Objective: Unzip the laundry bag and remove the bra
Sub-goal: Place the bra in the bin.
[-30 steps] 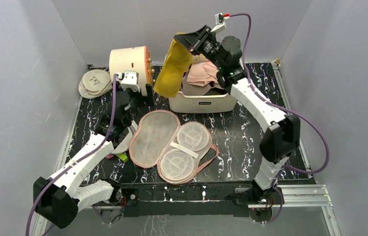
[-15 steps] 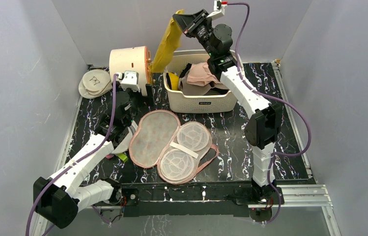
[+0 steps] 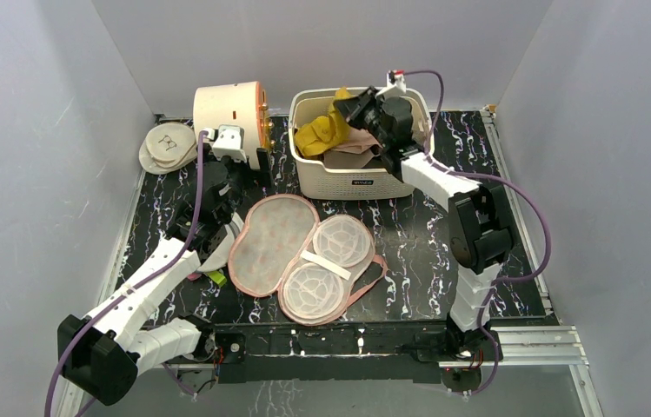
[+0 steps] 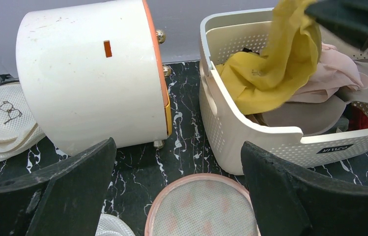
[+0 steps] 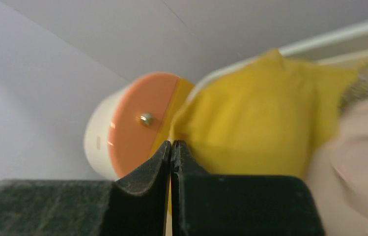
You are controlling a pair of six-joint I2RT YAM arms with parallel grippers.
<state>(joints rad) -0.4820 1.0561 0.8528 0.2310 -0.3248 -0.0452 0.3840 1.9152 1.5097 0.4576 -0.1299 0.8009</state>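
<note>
The laundry bag lies unzipped and spread flat on the black marble table, floral half on the left, two white mesh domes on the right. Its upper end shows in the left wrist view. My left gripper hovers open and empty near the white drum. My right gripper is shut on a yellow bra that drapes into the white basket. The pinch shows in the right wrist view, with the yellow cloth behind the jaws.
A white drum with an orange lid lies on its side left of the basket. Round white mesh discs sit at the back left. The basket holds pink and dark garments. A small green item lies by the left arm.
My right gripper has come down from high near the back wall to just above the basket, lowering the yellow bra with it. The left arm and the bag have not moved.
</note>
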